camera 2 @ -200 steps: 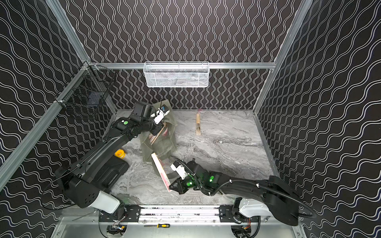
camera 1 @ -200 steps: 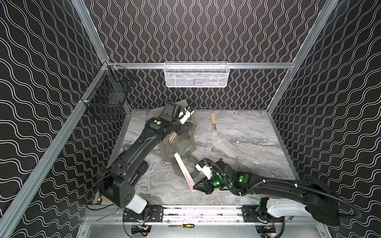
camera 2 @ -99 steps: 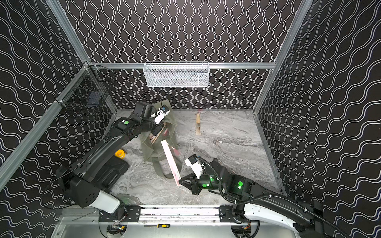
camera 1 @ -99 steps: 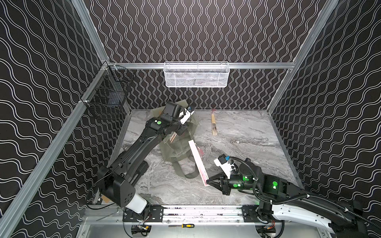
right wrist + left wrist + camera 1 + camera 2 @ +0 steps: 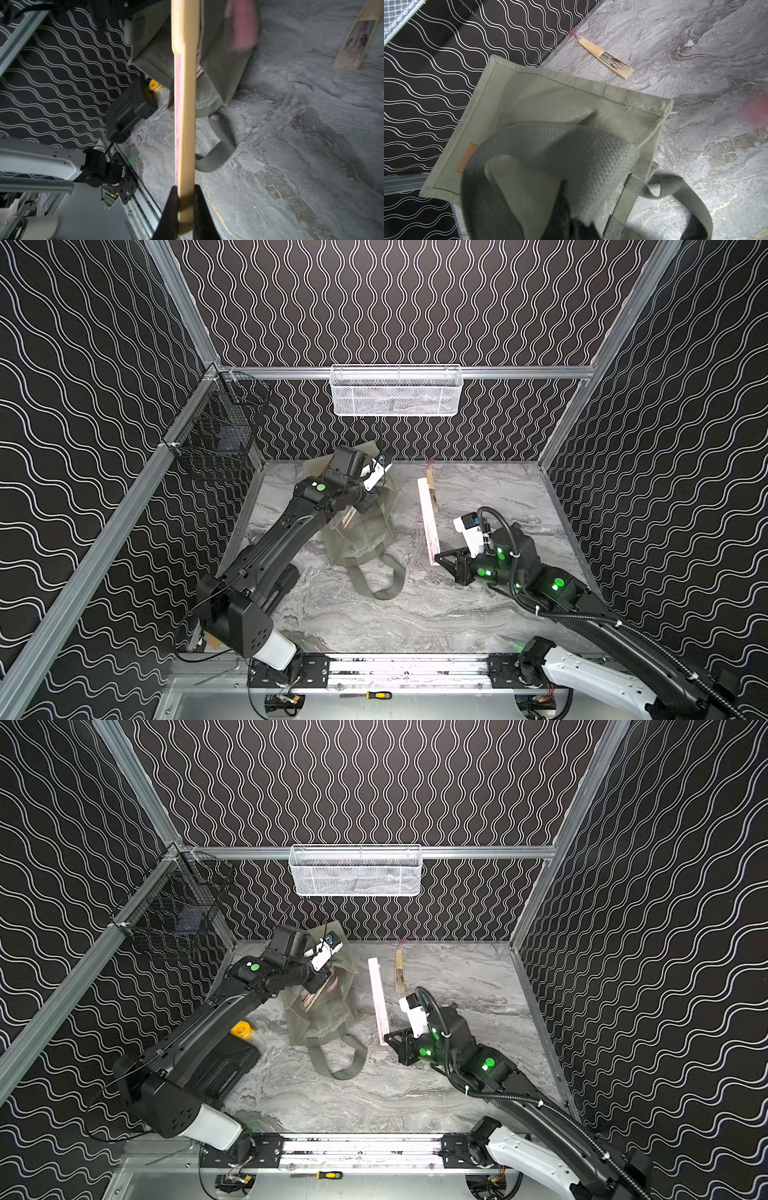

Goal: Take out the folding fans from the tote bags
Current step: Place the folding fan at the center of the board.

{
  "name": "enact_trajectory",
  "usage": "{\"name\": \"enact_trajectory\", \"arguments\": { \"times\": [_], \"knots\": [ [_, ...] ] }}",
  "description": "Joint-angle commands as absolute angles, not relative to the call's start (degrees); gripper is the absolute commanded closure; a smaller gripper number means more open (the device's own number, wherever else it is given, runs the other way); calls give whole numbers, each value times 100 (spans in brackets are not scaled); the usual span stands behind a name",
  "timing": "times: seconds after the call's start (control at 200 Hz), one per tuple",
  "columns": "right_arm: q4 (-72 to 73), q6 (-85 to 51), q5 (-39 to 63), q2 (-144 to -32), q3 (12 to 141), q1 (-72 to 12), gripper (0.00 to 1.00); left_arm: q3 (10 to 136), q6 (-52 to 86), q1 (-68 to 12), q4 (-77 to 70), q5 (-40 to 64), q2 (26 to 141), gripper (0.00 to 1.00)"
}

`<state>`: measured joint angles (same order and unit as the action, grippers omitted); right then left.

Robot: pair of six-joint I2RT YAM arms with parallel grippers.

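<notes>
The table (image 5: 457,614) carries one tote (image 5: 361,531), grey-green and soft, on its left half near the back wall; it will likely sag and fold wherever it is not held, so the hem at the mouth seems the best place to grip and keep it open; the left gripper (image 5: 368,502) sits at that raised edge, and its jaws, mostly hidden by cloth in the left wrist view, read as pressed together on the tote's fabric; two straps, one (image 5: 381,595) lying in a loop on the table, one (image 5: 550,149) draped across the left wrist camera; fans, counted: one held fan (image 5: 428,522), one lying fan (image 5: 399,971) on the table close to the back wall, and a bundle (image 5: 316,992) showing in the tote's mouth, at least two, the rest hidden; the held fan is out of the bag, right of it and just beside the lying fan, pinched at its near end by the right gripper (image 5: 186,207), a finger (image 5: 171,207) on either side; I judge each fan light, stiff along its length and smooth, with thin slats that could crack if squeezed hard; an end grip may let it swing, so a hold nearer the middle looks steadier; the tassel (image 5: 574,33) of the lying fan is loose thread and could snag
</notes>
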<state>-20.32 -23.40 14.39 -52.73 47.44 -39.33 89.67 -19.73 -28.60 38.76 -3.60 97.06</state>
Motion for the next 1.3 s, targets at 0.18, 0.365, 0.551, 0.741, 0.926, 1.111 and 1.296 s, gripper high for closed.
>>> {"name": "enact_trajectory", "arguments": {
  "times": [0.18, 0.365, 0.551, 0.741, 0.926, 1.111, 1.296],
  "knots": [
    [-1625, -2137, 1907, -6550, 5232, -2594, 91, 8995, -1925, -2849, 3788, -335, 9672, 100],
    [-1517, -1969, 1930, -7759, 5964, -1799, 91, 8945, -1935, -2850, 3731, -353, 9589, 100],
    [-1600, -1821, 2143, -9345, 7099, -1168, 91, 8931, -1942, -2849, 3727, -342, 9567, 100],
    [-2230, -1439, 2402, -11090, 8826, -832, 91, 8912, -1956, -2856, 3720, -366, 9514, 100],
    [-2934, -1132, 2507, -12456, 10126, -699, 91, 8903, -1960, -2854, 3719, -378, 9475, 100],
    [-3052, -1098, 2589, -13196, 10623, -666, 91, 8924, -1960, -2853, 3738, -360, 9462, 100],
    [-3319, -1075, 2807, -13540, 10898, -667, 90, 8905, -1963, -2855, 3735, -387, 9432, 100]
  ]
}}
